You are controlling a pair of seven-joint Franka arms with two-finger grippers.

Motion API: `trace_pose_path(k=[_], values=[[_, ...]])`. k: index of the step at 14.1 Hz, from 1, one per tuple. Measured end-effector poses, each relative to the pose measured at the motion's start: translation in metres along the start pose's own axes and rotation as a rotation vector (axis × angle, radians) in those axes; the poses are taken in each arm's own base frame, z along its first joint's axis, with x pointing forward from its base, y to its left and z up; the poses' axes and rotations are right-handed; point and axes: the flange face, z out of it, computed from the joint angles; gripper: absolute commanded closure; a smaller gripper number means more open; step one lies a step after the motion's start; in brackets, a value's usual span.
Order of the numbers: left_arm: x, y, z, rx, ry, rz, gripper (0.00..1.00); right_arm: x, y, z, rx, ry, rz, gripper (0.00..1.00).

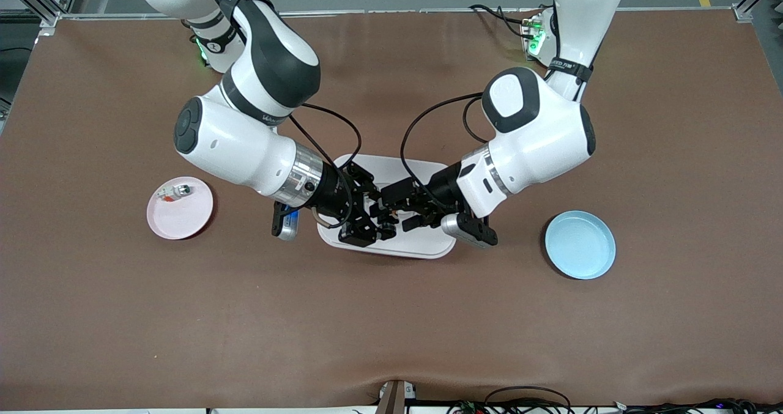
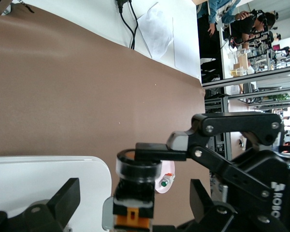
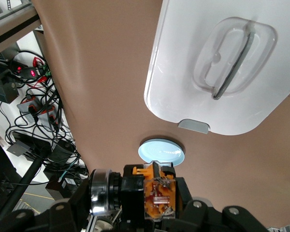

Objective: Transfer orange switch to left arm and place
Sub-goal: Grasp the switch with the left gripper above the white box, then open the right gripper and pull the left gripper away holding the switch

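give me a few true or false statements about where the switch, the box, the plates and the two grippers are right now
1. The right gripper is shut on the switch. True.
2. The left gripper is shut on the switch. False: it is open, beside the switch.
3. Both grippers are over the box. True.
4. The blue plate holds a small part. False: nothing shows in it; the small silver part lies on the pink plate.
5. The box lies between the two plates. True.
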Motion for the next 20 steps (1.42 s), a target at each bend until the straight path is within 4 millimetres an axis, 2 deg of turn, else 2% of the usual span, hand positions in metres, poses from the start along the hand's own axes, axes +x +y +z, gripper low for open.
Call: trace_pose_path(k=[2, 3, 4, 5, 8, 14, 15, 16, 17, 20], values=[[0.001, -0.005, 0.003, 0.006, 0.009, 0.019, 0.62, -0.003, -0.001, -0.001, -0.007, -0.003, 0.006, 1.00], [0.001, -0.006, 0.004, 0.008, 0.010, 0.020, 0.82, -0.003, -0.001, -0.001, -0.008, -0.003, 0.007, 1.00], [0.001, -0.007, 0.005, 0.009, 0.010, 0.021, 0.94, -0.003, -0.002, 0.000, -0.008, -0.003, 0.009, 1.00], [0.002, -0.007, 0.005, 0.009, 0.010, 0.025, 1.00, -0.002, -0.002, 0.002, -0.009, -0.002, 0.010, 1.00], [0.002, -0.001, 0.004, -0.001, 0.012, 0.048, 1.00, 0.001, -0.003, 0.006, -0.012, 0.000, 0.013, 1.00], [0.002, -0.002, 0.005, 0.000, 0.012, 0.075, 1.00, 0.001, -0.004, 0.007, -0.010, 0.000, 0.014, 1.00], [0.002, -0.003, 0.005, 0.000, 0.013, 0.075, 1.00, 0.001, -0.004, 0.008, -0.010, 0.000, 0.014, 0.81], [0.002, -0.003, 0.004, 0.000, 0.013, 0.075, 1.00, 0.001, -0.004, 0.008, -0.009, 0.000, 0.014, 0.15], [0.002, -0.003, 0.004, 0.000, 0.013, 0.075, 1.00, 0.001, -0.004, 0.008, -0.009, 0.000, 0.014, 0.00], [0.005, -0.003, 0.001, 0.001, 0.022, 0.088, 1.00, 0.004, -0.005, 0.009, -0.009, 0.003, 0.016, 0.00]])
